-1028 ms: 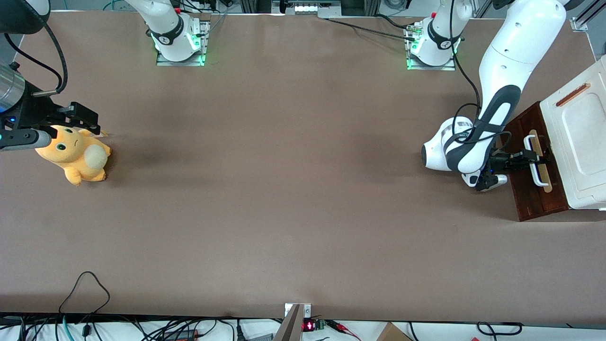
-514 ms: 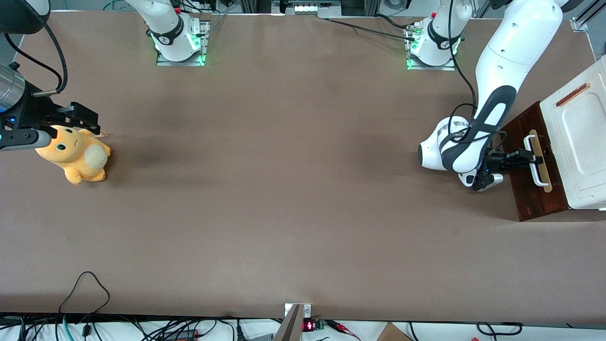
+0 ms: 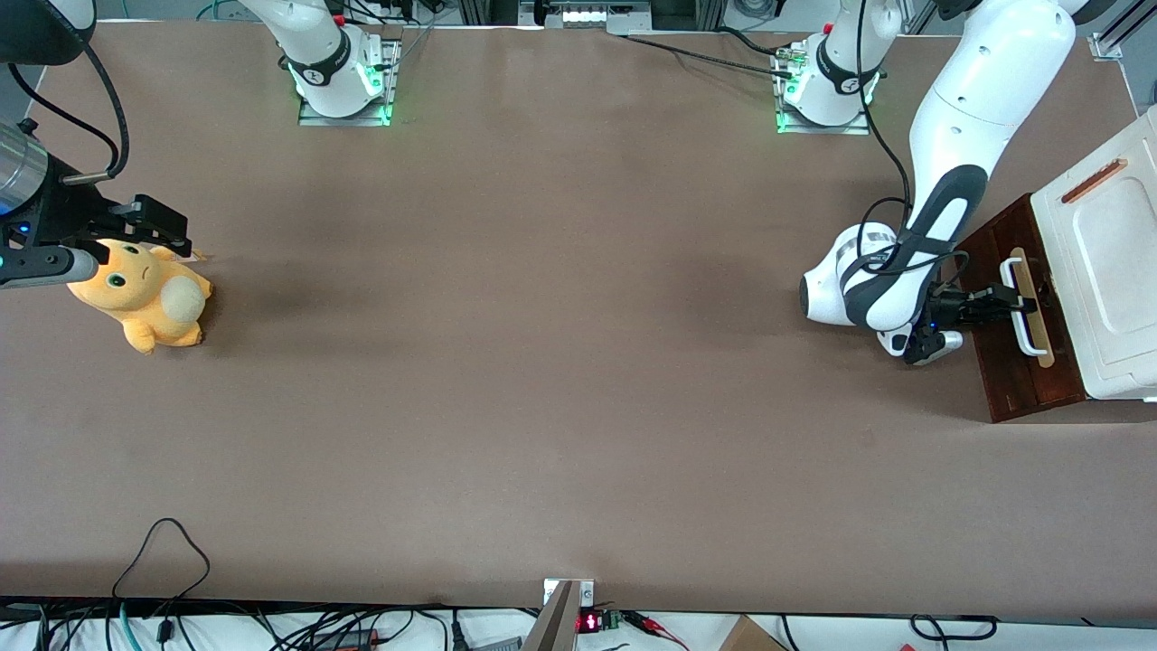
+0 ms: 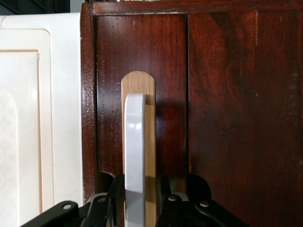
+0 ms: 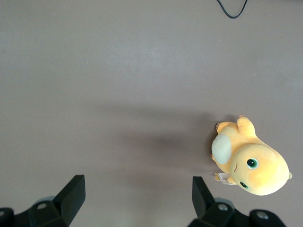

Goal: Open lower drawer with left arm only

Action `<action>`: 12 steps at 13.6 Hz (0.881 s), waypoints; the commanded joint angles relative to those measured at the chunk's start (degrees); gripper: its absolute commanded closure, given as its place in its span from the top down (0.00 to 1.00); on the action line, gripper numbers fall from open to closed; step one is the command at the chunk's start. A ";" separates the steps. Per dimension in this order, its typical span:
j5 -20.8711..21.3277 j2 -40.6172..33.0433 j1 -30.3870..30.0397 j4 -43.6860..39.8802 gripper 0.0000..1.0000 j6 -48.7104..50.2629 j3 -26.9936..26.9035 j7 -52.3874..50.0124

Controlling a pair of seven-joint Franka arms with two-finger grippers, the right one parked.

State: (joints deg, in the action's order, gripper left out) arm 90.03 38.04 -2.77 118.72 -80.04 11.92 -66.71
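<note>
While the lower drawer [image 3: 1017,316] sat at the working arm's table end, under the white cabinet top [image 3: 1107,262] | its white handle [image 4: 135,156] ran lengthwise between the fingers [image 4: 106,208] | gripper [image 3: 1011,300] part open around the handle, drawer front just ahead.

The left arm [image 3: 981,86] has glossy white shells, with a dark grey band curving along its forearm and small round holes in the upper casing. Thin black cables loop from the links down to the wrist. Its base glows green at the edges. The pincer [image 3: 999,303] is small and black, with round silver screws showing on its matte black fingers [image 4: 106,208].
</note>
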 commanded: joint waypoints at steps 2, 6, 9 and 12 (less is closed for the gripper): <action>0.68 0.45 -0.31 -0.33 0.35 0.94 0.21 -0.52; 0.68 0.45 -0.48 -0.33 0.35 0.94 0.12 -0.52; 0.68 0.45 -0.48 -0.33 0.30 0.85 0.12 -0.52; 0.68 0.45 -0.48 -0.33 0.25 0.94 0.12 -0.61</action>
State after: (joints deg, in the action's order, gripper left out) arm 90.03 38.11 -2.95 118.71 -79.87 11.89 -66.72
